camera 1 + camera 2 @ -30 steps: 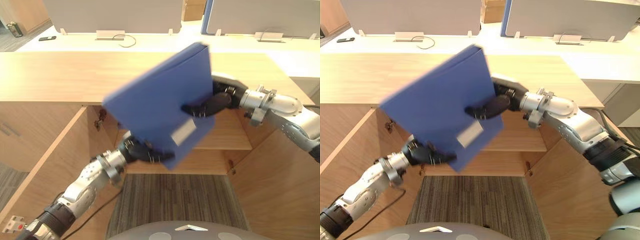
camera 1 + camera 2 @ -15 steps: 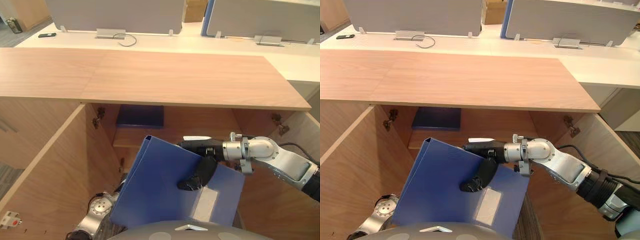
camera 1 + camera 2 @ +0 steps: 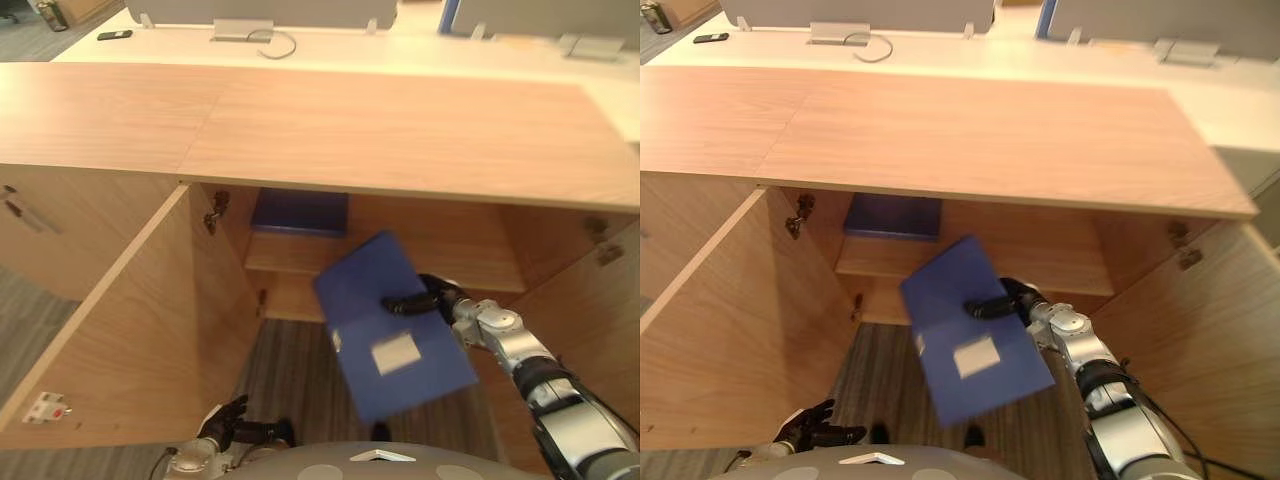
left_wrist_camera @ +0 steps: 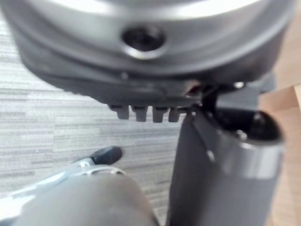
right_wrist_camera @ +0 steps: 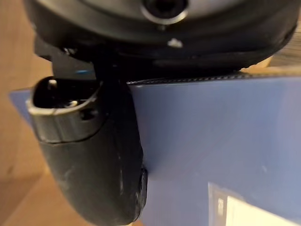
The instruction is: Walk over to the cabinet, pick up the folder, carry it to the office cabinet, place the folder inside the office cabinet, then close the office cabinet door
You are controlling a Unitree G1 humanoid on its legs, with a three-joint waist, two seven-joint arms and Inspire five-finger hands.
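Folder [image 3: 395, 340]: plain blue, with a white label [image 3: 393, 353] on its face, held tilted in front of the open office cabinet [image 3: 130, 300]. My right hand [image 3: 425, 300] pinches its right edge. My left hand [image 3: 228, 420] hangs low, fingers loosely spread. Right wrist view: my thumb [image 5: 94, 160] presses on the blue cover.
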